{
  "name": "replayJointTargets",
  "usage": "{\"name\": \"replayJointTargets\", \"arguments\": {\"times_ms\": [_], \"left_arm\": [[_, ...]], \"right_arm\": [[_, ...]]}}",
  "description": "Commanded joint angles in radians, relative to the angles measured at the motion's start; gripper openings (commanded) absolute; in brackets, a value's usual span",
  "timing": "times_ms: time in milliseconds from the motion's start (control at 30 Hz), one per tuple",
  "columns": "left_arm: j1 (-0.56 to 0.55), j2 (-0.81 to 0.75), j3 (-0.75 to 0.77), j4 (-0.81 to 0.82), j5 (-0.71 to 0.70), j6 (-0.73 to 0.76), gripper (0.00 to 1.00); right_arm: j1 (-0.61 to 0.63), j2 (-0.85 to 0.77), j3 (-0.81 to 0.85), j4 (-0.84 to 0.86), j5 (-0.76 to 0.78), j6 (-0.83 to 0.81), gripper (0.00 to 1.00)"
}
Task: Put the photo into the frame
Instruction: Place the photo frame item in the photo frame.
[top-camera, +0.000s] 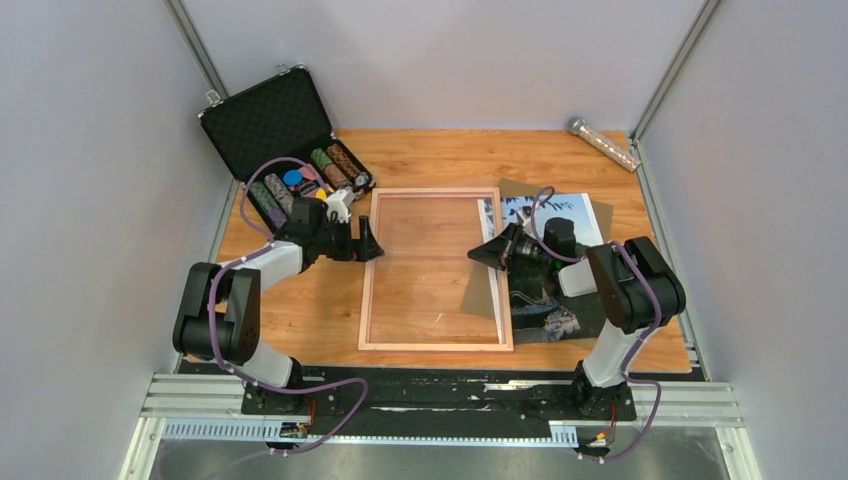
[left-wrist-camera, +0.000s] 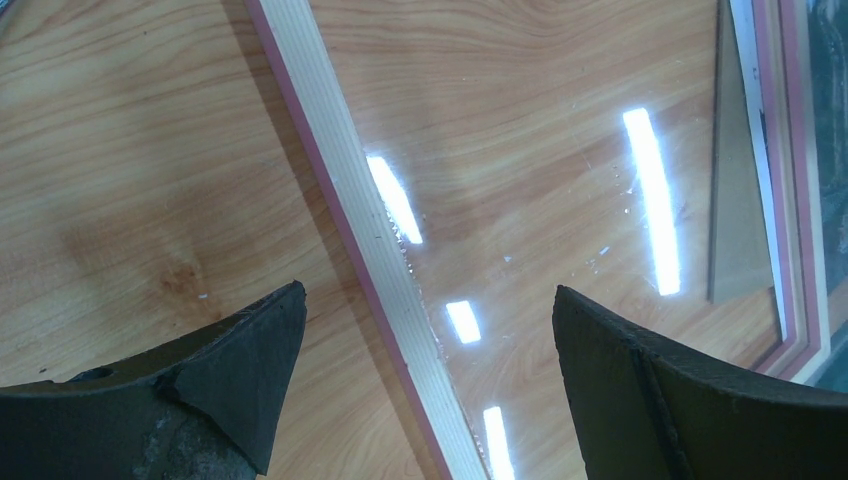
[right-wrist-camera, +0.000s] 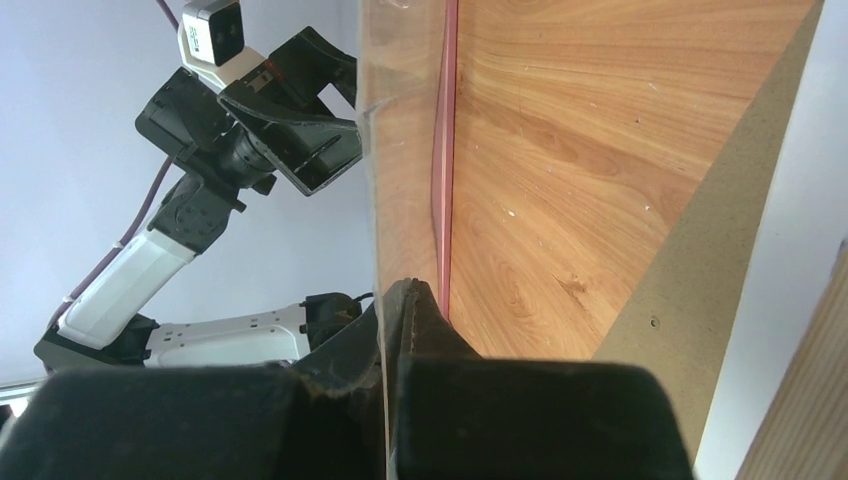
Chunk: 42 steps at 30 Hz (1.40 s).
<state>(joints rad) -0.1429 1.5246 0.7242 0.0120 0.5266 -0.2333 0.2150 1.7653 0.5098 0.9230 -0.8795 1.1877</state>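
Note:
The frame (top-camera: 435, 346), thin pink and light-wood rails, lies flat mid-table. My left gripper (top-camera: 370, 240) is open, its fingers straddling the left rail (left-wrist-camera: 350, 190) without touching it; in the left wrist view the gripper (left-wrist-camera: 430, 300) shows the rail running between the tips. My right gripper (top-camera: 485, 255) is at the frame's right side, shut on the edge of the clear pane (right-wrist-camera: 372, 150), which passes between the closed fingers of the gripper (right-wrist-camera: 395, 290). The photo (top-camera: 565, 212) lies right of the frame on a brown backing board (top-camera: 520, 188), partly hidden under the right arm.
An open black foam-lined case (top-camera: 265, 120) with coloured chips stands at the back left, close behind the left arm. A silver tube (top-camera: 603, 143) lies at the back right corner. Grey walls enclose the table on three sides.

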Motion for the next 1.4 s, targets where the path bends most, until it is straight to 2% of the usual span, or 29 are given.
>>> {"name": "replayJointTargets", "arguments": {"times_ms": [0,733,1367], "left_arm": [[-0.012,0.008,-0.008,0.053,0.023,-0.018,1.0],[-0.07,0.056,-0.015,0.1,0.056,-0.073,1.0],[-0.072,0.028,-0.009,0.089,0.034,-0.062,1.0]], "right_arm": [[0.006,0.028,0.035,0.047,0.011,0.026,0.0],[0.021,0.095,0.038,0.023,0.023,-0.009,0.01],[0.025,0.075,0.124,-0.242,0.06,-0.2,0.17]]}}
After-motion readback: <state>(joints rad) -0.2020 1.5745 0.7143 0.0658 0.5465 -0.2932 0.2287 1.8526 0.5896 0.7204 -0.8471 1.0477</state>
